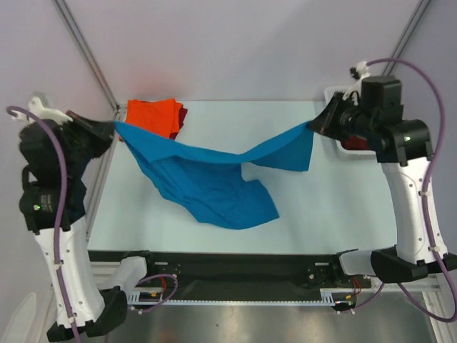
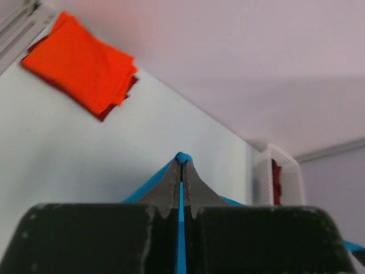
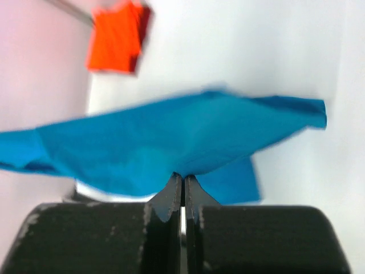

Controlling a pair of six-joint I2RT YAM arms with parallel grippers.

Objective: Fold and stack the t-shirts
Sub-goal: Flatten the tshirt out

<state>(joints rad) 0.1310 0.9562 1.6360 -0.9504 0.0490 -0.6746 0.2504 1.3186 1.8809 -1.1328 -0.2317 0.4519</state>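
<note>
I find the blue t-shirt (image 1: 214, 179) lifted and stretched between both arms above the table (image 1: 321, 214). The left gripper (image 1: 113, 129) holds one end of it at the table's left edge. The right gripper (image 1: 313, 126) holds the other end near the far right corner.

Left wrist view: the fingers (image 2: 171, 191) are pressed together on a thin fold of blue cloth. The fold runs up between them and peeks out at the tips.

Right wrist view: the fingers (image 3: 169, 197) are pinched closed on the lower edge of the blue cloth, which spreads wide across that view. That picture is somewhat blurred.

Overhead view: the upper edge of the shirt runs in a shallow sag from one gripper to the other. The bulk hangs below that line towards the left and centre, and its lowest part drapes onto the table near the middle. A shorter flap hangs just beside the right gripper.

The orange t-shirt (image 1: 151, 116) lies folded flat at the far left corner of the table. It rests on a maroon t-shirt (image 1: 182, 116), whose edges show along its right side.

A white lattice basket (image 2: 263, 177) stands at the far right corner of the table. Dark red cloth (image 2: 277, 178) is visible inside it.
</note>
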